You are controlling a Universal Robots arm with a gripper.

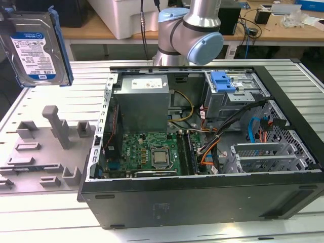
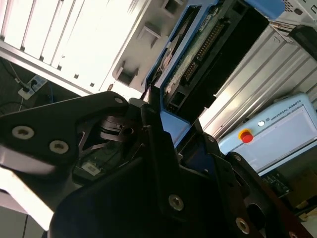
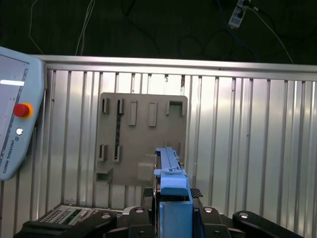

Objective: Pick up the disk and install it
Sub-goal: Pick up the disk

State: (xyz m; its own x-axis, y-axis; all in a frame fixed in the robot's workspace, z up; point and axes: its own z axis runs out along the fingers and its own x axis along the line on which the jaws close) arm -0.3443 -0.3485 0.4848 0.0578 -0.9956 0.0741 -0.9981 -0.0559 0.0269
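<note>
Since people ask about the setup: the room is a workshop, with wooden benches (image 1: 283, 31) along the back and a dark floor (image 3: 148, 25) strewn with cables. The surface is a ribbed aluminium desk (image 1: 30, 101). On it sit a flat grey plastic fixture plate (image 1: 50, 147) with slots and upright pegs, and just beside it a big black computer case (image 1: 202, 202) lying open.

My black fingers (image 2: 157, 144) are clamped on the disk (image 1: 35, 48), a flat rectangular silver-metal hard drive with a white-and-blue label and a blue plastic frame. It hangs upright in the air above the plate, at the exterior view's left, well apart from the case. My grey-and-blue arm (image 1: 192, 30) rises behind the case.

Hard bits: in the exterior view the disk's upper left side reaches the picture's edge. In the first wrist view it's edge-on, so I get just the blue rail. In the second wrist view my own black body covers much of it, leaving the circuit-board side. A pale blue pendant (image 3: 15, 124) with a red button is cut off in both wrist views.
</note>
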